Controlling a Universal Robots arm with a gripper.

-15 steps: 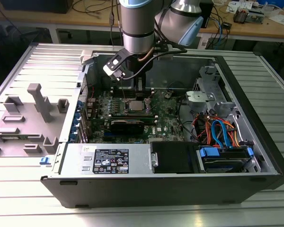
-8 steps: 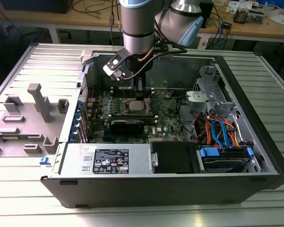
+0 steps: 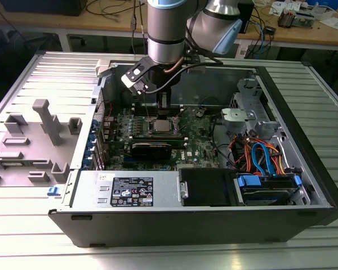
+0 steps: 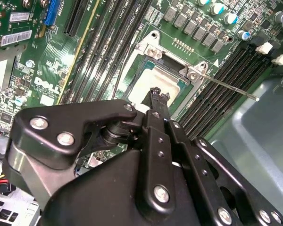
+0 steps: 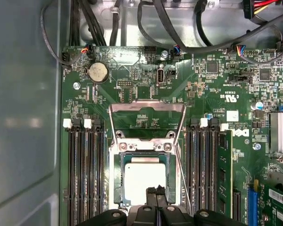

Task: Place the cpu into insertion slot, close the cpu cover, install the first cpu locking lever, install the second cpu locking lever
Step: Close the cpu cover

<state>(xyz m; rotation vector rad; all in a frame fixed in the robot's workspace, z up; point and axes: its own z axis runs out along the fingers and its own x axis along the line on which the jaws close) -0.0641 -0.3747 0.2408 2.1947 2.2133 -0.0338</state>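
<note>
Gripper: I read my gripper [image 5: 156,190] as clenched, its fingertips [image 5: 152,190] pressed together with nothing between them. It hangs over one edge of the insertion slot [image 5: 119,181].
Cpu: the cpu [image 5: 140,173] lies flat inside the insertion slot, silver top up, just beyond my fingertips. I cannot tell whether they touch it.
Cover: the cpu cover [image 5: 147,107] is swung open, off the slot. It sits on the side of the slot opposite the gripper, with its hinge edge along that side, and green board shows through its window.
Axis: fingertips, cpu, hinge and the cover's free edge fall on one straight line across the slot, parallel to the memory slots [image 5: 85,174].
Lever: a thin locking lever [image 4: 226,87] juts from a corner of the slot out over the memory slots. I judge it unlatched.
Room: memory slots flank the slot closely on two sides. The free room is above the slot and along the line to the cover. The case wall [image 5: 23,117] is well apart from the slot.
Progress: by my judgement the cpu is seated and the cover is not yet closed.
</note>
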